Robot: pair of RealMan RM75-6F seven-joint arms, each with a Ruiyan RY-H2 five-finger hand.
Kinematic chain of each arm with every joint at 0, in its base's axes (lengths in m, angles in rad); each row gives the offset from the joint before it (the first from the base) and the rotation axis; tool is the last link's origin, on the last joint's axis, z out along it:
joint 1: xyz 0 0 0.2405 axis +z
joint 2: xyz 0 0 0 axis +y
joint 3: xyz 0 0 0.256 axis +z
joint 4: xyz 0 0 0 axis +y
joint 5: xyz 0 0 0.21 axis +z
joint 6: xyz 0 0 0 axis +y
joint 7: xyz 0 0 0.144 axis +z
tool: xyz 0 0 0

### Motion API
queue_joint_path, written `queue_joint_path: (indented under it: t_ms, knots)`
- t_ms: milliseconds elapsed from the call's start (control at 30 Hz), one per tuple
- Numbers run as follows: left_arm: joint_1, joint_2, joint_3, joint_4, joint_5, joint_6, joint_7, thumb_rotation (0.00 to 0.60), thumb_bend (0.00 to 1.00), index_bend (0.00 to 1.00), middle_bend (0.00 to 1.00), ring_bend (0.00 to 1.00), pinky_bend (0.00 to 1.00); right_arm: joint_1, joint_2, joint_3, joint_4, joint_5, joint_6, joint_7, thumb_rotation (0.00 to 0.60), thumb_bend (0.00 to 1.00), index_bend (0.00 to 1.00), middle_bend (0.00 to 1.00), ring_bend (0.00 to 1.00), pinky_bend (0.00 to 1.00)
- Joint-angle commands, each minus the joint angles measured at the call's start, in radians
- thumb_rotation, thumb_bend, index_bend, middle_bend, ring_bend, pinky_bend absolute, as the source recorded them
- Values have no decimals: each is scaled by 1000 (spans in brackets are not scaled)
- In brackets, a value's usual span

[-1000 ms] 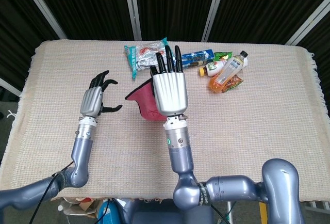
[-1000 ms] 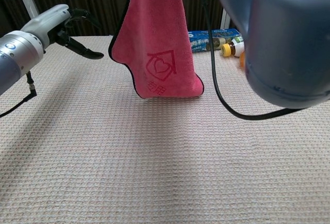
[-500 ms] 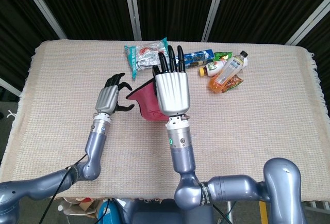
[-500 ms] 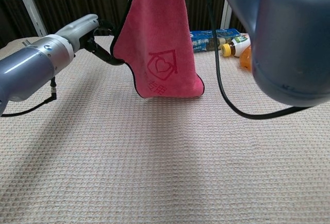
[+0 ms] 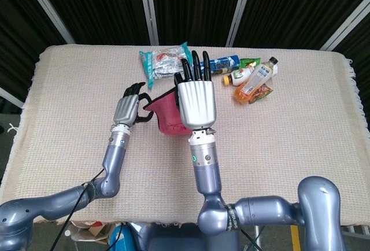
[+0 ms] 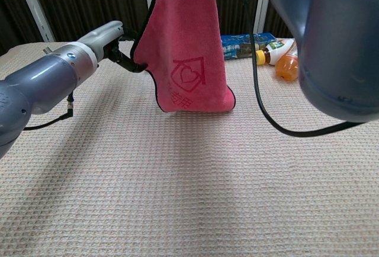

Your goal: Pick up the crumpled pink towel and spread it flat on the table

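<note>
- Dark curtain panels with pale uprights back the bench [image 5: 63, 118], which is covered in a beige woven cloth.
- Raised above the middle of the bench, the right robot hand [image 5: 196, 102] holds the pink towel [image 6: 188, 44] by its top, fingers pointing upward in the head view.
- From the chest view, the towel hangs in a long drape, a house-and-heart emblem on its face and its bottom hem just above the cloth.
- At the towel's left edge, the left robot hand [image 5: 128, 110] has its dark fingers [image 6: 127, 63] curled against the hem; whether they actually pinch it I cannot tell.
- Along the far side lie a snack packet [image 5: 163, 61], a blue wrapper [image 5: 222, 64] and two bottles [image 5: 253, 79], well apart from the towel.
</note>
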State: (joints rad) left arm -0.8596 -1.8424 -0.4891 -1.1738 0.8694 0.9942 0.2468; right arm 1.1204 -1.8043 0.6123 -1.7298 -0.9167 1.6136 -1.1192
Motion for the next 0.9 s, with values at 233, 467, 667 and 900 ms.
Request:
queue_joint_path:
  t_ms: [233, 467, 667, 900]
  knots:
    - [-12, 14, 9, -2, -2, 2, 8, 600, 504, 519, 76, 0, 0, 7, 5, -3, -13, 1, 11, -4, 600, 535, 594, 262, 95, 40]
    - [-20, 22, 14, -6, -17, -2, 14, 600, 523, 594, 85, 0, 0, 11, 8, -8, -29, 3, 21, -7, 600, 535, 594, 262, 95, 40]
    - [-18, 29, 23, -17, -21, 5, 11, 600, 524, 623, 86, 0, 0, 10, 12, -13, -40, 8, 29, -9, 600, 535, 594, 262, 95, 40]
    - [-10, 63, 16, -56, 1, 35, -4, 600, 525, 628, 87, 0, 0, -6, 27, -22, -55, 9, 36, 2, 600, 534, 594, 262, 95, 40]
